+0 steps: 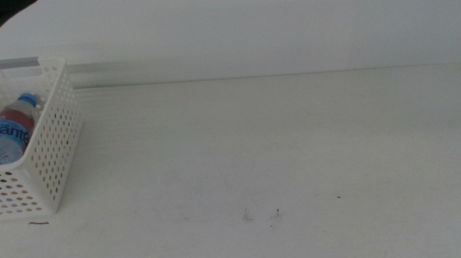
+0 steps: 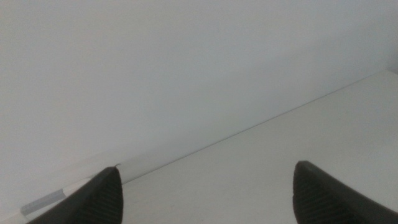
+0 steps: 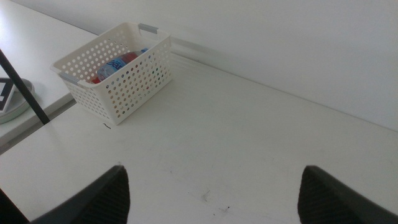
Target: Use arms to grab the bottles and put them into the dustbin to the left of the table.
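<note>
I find the right gripper point(image 3: 211, 193) nearest me, hanging over the tabletop's point(image 1: 297, 140) near edge with its jaws spread wide and nothing between them. Ahead of it the surface carries only a few dark specks point(image 1: 262, 215); I see no bottle standing on it.

Farther on, at the tabletop's left edge, sits the dustbin point(image 1: 51, 151), a white perforated basket with a grey handle strip on its rim. Inside it lies the water bottle point(image 1: 4, 134), clear, with a blue cap and a blue label, tipped on its side; something red point(image 3: 127, 58) shows beside it, which I judge to be the can. I cannot make out the tea bottle.

I would expect the water bottle to be light, smooth and easily dented, best taken across its middle.

The left gripper point(image 2: 205, 196) hangs high, on the near side of the dustbin, jaws apart and empty.

By my reading, the task is finished or nearly so.
</note>
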You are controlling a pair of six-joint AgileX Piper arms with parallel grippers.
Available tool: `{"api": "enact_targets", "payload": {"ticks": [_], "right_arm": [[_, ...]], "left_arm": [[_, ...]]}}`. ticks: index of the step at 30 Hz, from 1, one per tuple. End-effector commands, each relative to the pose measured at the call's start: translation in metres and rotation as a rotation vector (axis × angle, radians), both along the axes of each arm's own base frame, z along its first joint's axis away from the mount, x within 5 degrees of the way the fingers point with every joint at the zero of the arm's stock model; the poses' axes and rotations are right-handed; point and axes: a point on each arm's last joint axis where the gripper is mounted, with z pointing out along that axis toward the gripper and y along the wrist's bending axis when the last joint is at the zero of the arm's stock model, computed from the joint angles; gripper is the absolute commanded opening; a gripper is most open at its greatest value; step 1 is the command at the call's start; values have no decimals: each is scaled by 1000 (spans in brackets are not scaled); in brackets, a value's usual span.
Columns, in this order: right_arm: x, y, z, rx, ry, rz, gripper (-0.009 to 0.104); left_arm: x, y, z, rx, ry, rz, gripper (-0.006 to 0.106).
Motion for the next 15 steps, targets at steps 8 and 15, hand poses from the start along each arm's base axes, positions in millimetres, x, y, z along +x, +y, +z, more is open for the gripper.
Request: {"api": "enact_targets", "payload": {"ticks": [8,15], "right_arm": [[0,0,3,3,-17,-2,89],[-2,-6,0,-25,-45,-26,89]], "left_arm": [[0,0,2,-10,-26,3,94],[-3,1,-1,-3,-8,0,94]]}}
